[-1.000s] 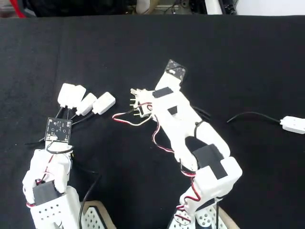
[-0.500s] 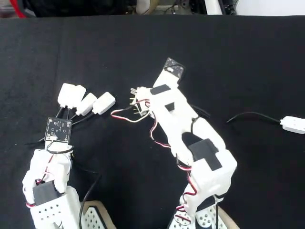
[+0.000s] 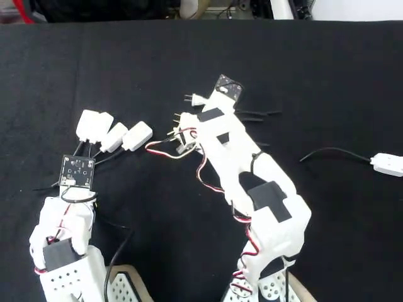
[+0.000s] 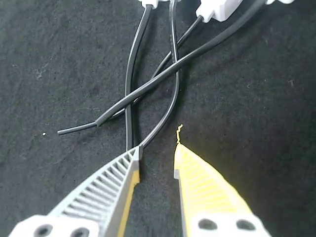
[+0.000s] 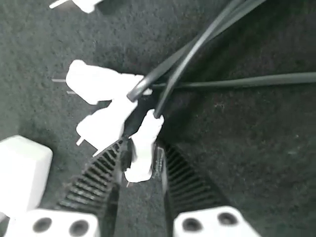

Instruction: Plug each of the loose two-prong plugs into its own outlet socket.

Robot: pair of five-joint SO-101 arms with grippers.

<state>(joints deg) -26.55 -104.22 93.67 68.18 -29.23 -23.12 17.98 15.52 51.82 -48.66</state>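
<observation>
- The black table (image 3: 327,75) carries everything.
- The right gripper (image 5: 140,147) is near the socket cluster (image 3: 113,132), its jaws clamped on one white plug (image 5: 144,129).
- The left gripper (image 4: 157,153) is near the cluster's cable side. Its fingers are apart and grip nothing, and the grey fingertip touches a black cable (image 4: 129,89).
- Sockets: four white ones in the cluster, and a fifth socket (image 3: 386,164) well apart from it.
- Plugs: four. Three loose plugs (image 5: 98,81) lie near the held one.
</observation>
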